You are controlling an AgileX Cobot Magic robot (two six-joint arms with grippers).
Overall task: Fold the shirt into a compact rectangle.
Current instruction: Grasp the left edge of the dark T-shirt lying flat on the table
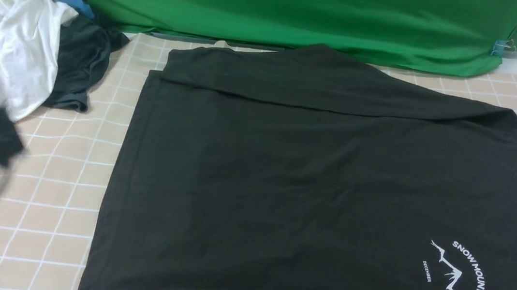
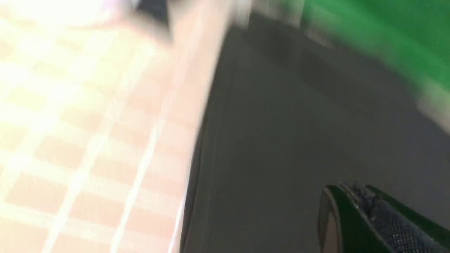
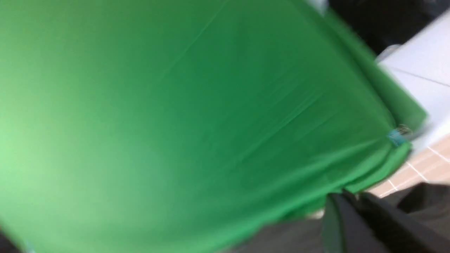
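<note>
"How far along is the shirt (image 1: 313,180)?"

"Two folds are in: its far and near edges are turned over toward the middle. It lies flat on the desk (image 1: 52,199), collar to my right. I judge only the crosswise folds are left."

"Your hands?"

"Two, both pressed together, pinching nothing I can see. My left hand (image 2: 351,207) is near the hem, my right hand (image 3: 351,207) faces the green backdrop (image 1: 274,6)."

"Anything else?"

"One heap of clothes (image 1: 21,45), far left."

Shirt (image 1: 311,190) flat on mat (image 1: 57,200); clothes pile (image 1: 21,50) at its left; drape (image 1: 279,6) behind both.
</note>
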